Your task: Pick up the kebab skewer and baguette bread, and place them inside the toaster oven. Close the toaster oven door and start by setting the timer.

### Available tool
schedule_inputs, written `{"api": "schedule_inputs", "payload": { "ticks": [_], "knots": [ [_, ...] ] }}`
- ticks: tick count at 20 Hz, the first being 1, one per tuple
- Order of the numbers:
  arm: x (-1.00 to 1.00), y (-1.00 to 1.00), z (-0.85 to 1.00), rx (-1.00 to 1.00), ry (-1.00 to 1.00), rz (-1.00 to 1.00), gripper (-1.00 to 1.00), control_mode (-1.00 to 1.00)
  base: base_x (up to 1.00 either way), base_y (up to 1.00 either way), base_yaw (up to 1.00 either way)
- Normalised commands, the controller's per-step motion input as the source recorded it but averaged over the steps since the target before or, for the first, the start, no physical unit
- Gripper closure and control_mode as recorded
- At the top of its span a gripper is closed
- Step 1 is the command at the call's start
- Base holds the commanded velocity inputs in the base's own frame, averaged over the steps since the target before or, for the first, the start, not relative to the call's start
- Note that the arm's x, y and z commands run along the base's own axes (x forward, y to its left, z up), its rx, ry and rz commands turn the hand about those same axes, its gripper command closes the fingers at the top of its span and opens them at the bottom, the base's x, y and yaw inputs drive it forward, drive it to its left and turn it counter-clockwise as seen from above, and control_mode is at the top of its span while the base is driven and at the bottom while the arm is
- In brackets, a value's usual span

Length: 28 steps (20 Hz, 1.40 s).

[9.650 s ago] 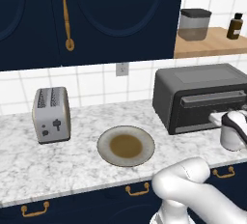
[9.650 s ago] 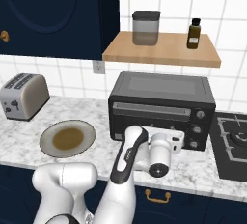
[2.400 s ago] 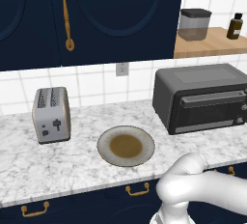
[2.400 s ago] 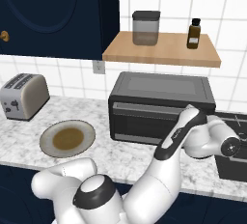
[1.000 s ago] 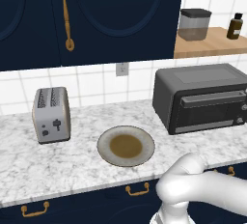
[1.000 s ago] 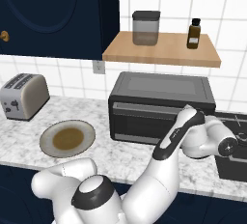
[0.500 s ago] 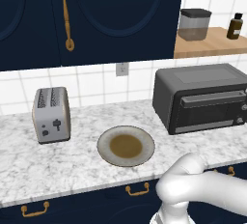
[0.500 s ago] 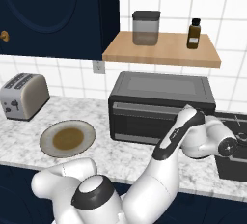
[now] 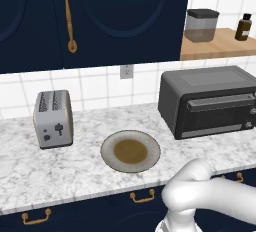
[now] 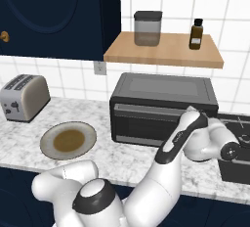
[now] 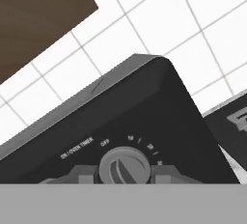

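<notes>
Gripper (image 11: 124,175): a grey finger tip sits on either side of the timer knob (image 11: 123,163) at bottom centre of the hand view, both apparently touching its rim. I read this as clenched on the knob, not released

Knob lies dead ahead of the claw, on the claw's own axis, so no reach is left. My judgement: the coming move is a pure twist about that axis, toward the tick marks printed to the upper right of the knob and away from the "OFF" mark at its upper left. Pointer ridge plainly visible, slanting across the knob's face

Toaster oven (image 10: 163,90): centre right of the right base view, on the marble counter (image 9: 80,171). Toaster oven door (image 10: 146,122) stands upright and flush, i.e. closed. Window too dark to tell what is inside

Further out: plate (image 9: 112,141) with a brown centre, lower middle of the left base view; silver toaster (image 9: 52,118) at left, well apart from the oven
</notes>
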Motion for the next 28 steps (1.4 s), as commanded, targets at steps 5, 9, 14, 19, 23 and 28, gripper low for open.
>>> {"api": "schedule_inputs", "payload": {
  "ticks": [5,9,14,19,23,28],
  "knots": [
    [0.0,0.0,-0.03,0.23,-0.1,0.0,1.0,-1.0,0.0,0.0,0.0],
    [0.0,0.0,-0.04,0.24,-0.07,-0.02,1.0,-1.0,0.0,0.0,0.0],
    [0.0,0.0,-0.07,0.25,-0.08,-0.02,1.0,-1.0,0.0,0.0,0.0],
    [0.0,0.0,-0.07,0.26,-0.05,-0.04,1.0,-1.0,0.0,0.0,0.0],
    [0.0,0.0,-0.06,0.25,-0.03,-0.05,1.0,-1.0,0.0,0.0,0.0],
    [0.0,0.0,-0.07,0.26,-0.03,-0.04,1.0,-1.0,0.0,0.0,0.0]
  ]
}}
